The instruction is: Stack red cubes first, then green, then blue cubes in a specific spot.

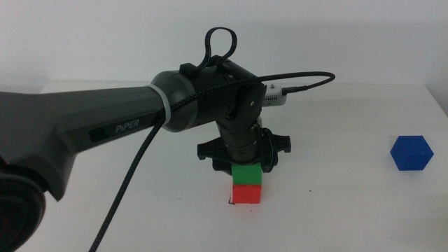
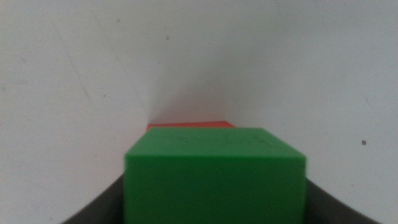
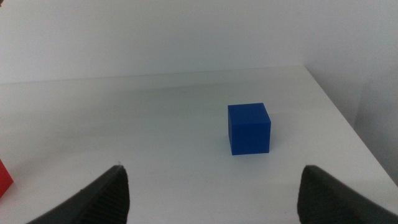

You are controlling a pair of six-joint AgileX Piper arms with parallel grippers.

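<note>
Red cube (image 1: 246, 194) sits a little below the middle of the middle view on the white tabletop (image 1: 336, 210), with the green cube (image 1: 247, 174) resting squarely on top of it. A thin black corner mark of the square spot (image 1: 231, 204) peeks out at the red cube's lower left edge; the rest of the outline is covered by the stack.

Reaching in from the left of the frame, the left gripper (image 1: 246, 166) stands directly over the stack, its dark jaws pinching the green cube from both sides. In the left wrist view the green cube (image 2: 214, 177) fills the lower middle between the jaws, and only a sliver of the red cube (image 2: 189, 125) shows past it. The big grey arm and its braided cable (image 1: 140, 157) block much of the left half of the middle view. White lettering on the arm reads "PiPER" (image 1: 130, 127).

Well apart, at the right edge of the middle view, the blue cube (image 1: 411, 153) stands alone. The right gripper (image 3: 211, 193) hangs with its jaws spread wide, and the blue cube (image 3: 249, 128) lies ahead of it, untouched.
</note>
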